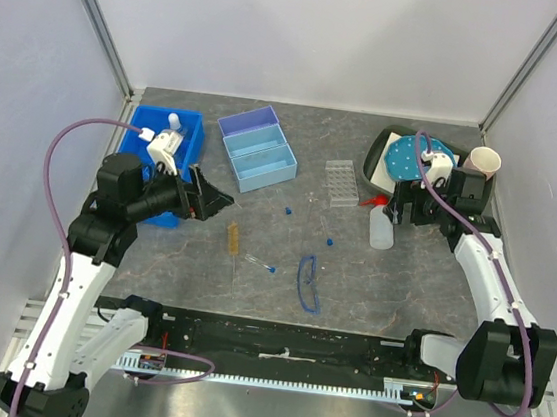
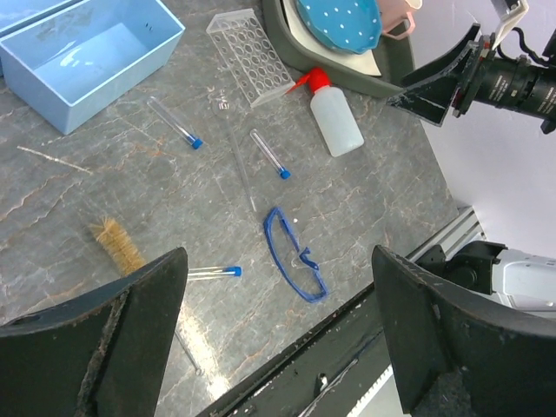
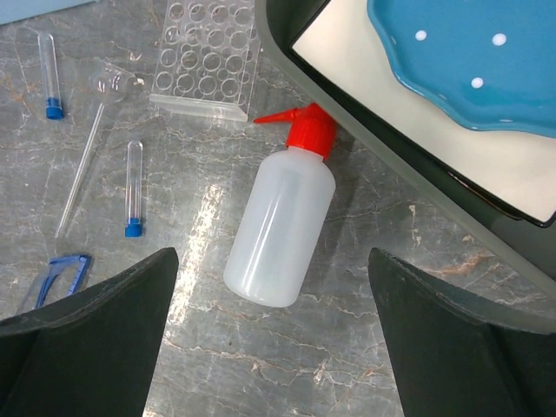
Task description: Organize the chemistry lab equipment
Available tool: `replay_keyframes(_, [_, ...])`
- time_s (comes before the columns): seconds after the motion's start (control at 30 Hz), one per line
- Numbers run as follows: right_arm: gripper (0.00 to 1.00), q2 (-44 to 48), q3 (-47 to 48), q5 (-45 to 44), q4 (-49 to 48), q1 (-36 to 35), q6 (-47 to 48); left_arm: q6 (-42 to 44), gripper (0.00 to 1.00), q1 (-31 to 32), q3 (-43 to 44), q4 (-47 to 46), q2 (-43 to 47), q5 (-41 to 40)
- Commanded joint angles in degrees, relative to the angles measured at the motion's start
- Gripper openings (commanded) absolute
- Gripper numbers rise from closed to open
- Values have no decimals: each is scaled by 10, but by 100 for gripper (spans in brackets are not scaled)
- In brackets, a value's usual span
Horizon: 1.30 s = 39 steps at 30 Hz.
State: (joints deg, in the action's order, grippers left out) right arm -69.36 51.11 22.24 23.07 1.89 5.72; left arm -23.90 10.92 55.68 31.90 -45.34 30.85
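The white squeeze bottle (image 3: 282,226) with a red nozzle lies on its side by the black tray (image 3: 391,148). My right gripper (image 3: 271,287) is open just above it, one finger on each side, not touching. Three blue-capped clear tubes (image 2: 176,123) (image 2: 271,155) (image 2: 213,272) lie scattered on the table. The blue-rimmed safety glasses (image 2: 295,256) lie near the front edge. An amber bristly piece (image 2: 117,246) lies to their left. My left gripper (image 2: 278,295) is open and empty, raised over the table's left side (image 1: 214,201).
A clear tube rack (image 1: 341,182) and a light blue two-part box (image 1: 257,149) stand at the back middle. A blue bin (image 1: 189,128) stands at the back left. The tray holds the blue dotted disc (image 1: 410,161). A pink mug (image 1: 484,162) stands beside it. A thin glass rod (image 2: 239,156) lies mid-table.
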Motion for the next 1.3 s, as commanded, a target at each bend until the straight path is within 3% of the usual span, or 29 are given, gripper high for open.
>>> replay_keyframes(0.0, [98, 11, 0, 28, -28, 7, -11, 13, 93, 2, 8, 32, 38, -19])
replay_keyframes(0.47, [98, -64, 1, 17, -26, 10, -32, -29, 93, 1, -91, -4, 113, 3])
replay_keyframes(0.93, [98, -213, 4, -6, -44, -2, -91, -83, 93, 2, -146, -58, 130, 28])
replay_keyframes(1.27, [88, -231, 0, -14, -41, -7, -105, -141, 93, 1, -188, -125, 134, 56])
